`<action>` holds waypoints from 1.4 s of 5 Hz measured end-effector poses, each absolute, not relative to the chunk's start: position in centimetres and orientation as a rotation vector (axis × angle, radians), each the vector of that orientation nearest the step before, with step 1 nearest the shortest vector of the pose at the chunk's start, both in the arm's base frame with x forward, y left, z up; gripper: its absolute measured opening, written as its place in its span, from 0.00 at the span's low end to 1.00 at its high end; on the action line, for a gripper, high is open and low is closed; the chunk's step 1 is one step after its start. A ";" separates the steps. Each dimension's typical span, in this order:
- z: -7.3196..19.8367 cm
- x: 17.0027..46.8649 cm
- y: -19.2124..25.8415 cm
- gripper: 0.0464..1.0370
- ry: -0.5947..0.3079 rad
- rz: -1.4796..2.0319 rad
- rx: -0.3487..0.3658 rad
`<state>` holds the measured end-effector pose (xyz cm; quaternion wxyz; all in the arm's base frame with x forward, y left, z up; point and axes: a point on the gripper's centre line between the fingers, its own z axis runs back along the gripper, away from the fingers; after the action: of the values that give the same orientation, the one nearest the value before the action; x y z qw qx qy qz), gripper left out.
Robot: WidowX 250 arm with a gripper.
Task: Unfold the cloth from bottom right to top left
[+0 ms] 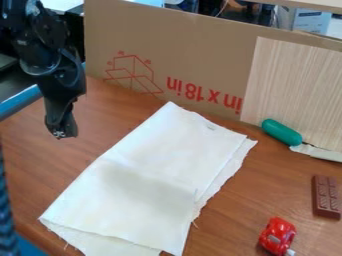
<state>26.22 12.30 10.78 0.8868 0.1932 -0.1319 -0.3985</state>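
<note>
reaching down from the upper left in one black arm [50,55], bent near the top, then dropping almost upright to one black gripper [61,131], aimed downward over the left of one brown table [40,165]. cannot tell whether pressed together or spread. to the right of that and apart from it, see one white cloth [160,170], lying slantwise from upper middle to lower left, with layers showing along the right and bottom edges. count also one green-handled utensil [281,132] just before one wood-patterned board [294,85], one brown chocolate-like bar [326,196] near the right edge, one red toy car [277,236] at lower right, and one cardboard panel [194,45] behind.
</note>
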 end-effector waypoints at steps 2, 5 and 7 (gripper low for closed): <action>9.2 25.5 9.2 0.96 -0.250 -0.821 0.282; 6.7 23.8 -3.1 0.96 -0.296 -0.781 0.146; 3.7 23.8 -7.7 0.96 -0.279 -0.713 0.213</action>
<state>23.81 -7.65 3.75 0.9221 0.1039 -0.1357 -0.3471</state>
